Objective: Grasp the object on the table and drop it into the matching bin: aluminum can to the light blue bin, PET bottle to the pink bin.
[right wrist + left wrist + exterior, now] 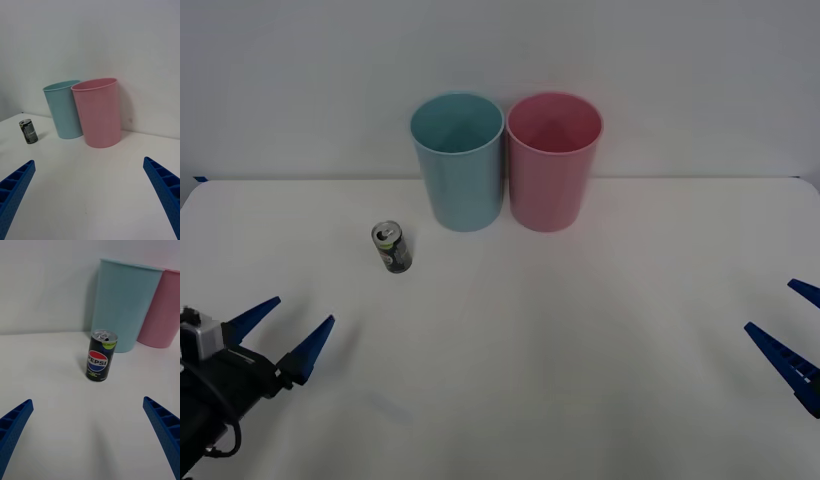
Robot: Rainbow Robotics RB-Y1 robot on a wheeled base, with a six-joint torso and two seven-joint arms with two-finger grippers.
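A small black Pepsi can (pixel 392 248) stands upright on the white tabletop (pixel 580 350), near the light blue bin (pixel 460 160) on the robot's left side of it and not touching it, as the robot's left gripper (pixel 290 335) hangs low over the near left of the tabletop with its blue fingers spread wide and nothing between them. The pink bin (pixel 553 160) stands just beside the blue one, the two bins close to touching against the back wall. The right gripper (pixel 792 330) waits at the tabletop's right edge, fingers likewise apart and empty. The job appears to be at its opening step, the approach, with the can ungrasped and squarely ahead of the left wrist camera. The next move would call for the left arm to reach forward until the open fingers straddle the can's body, close on it, then lift it above the rim of the light blue bin.
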